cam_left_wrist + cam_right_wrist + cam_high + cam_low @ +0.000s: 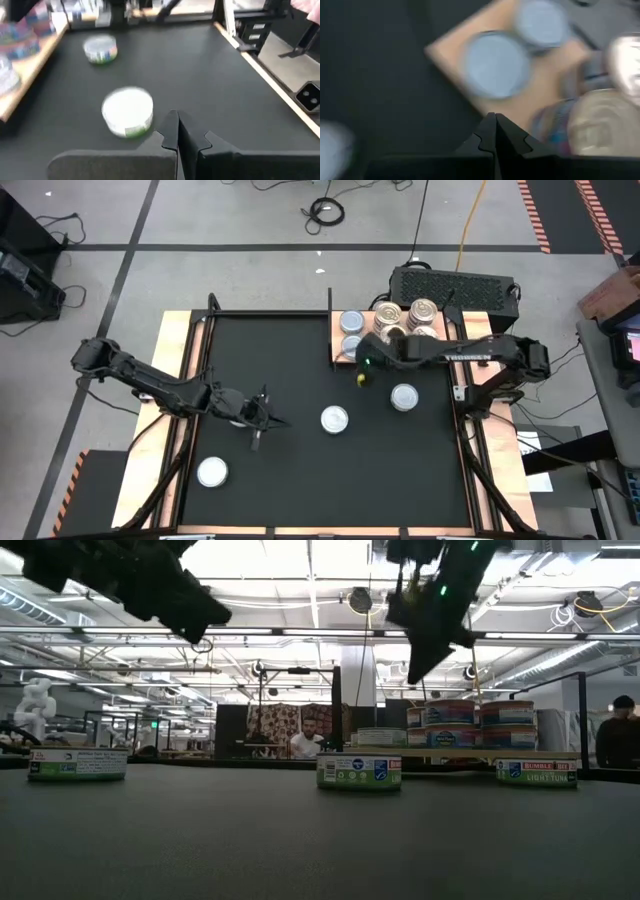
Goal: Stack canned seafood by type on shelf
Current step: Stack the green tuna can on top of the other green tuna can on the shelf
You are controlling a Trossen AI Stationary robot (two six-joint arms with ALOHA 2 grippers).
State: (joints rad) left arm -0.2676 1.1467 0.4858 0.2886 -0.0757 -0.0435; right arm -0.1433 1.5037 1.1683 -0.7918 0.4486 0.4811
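Four tins with silvery tops and green labels stand flat on the black mat: one near the left front (212, 471), one mid-mat (334, 419) (128, 111), one right of it (404, 396) (101, 49), one mostly hidden under my left gripper. The wooden shelf (342, 360) at the mat's far right carries two silvery-blue tins (352, 322) (496, 64) and several gold-topped tins (424, 310) (600, 120), stacked two high in the low view (450, 725). My left gripper (270, 420) (176, 130) hovers shut, left of the mid-mat tin. My right gripper (362, 370) (495, 130) hangs shut above the shelf's near edge.
A black box (452, 285) sits behind the shelf. Metal rails (465, 450) run along the mat's sides and far edge. A tin stands on the mat (290, 350) between the arms. People stand in the room beyond the table (312, 745).
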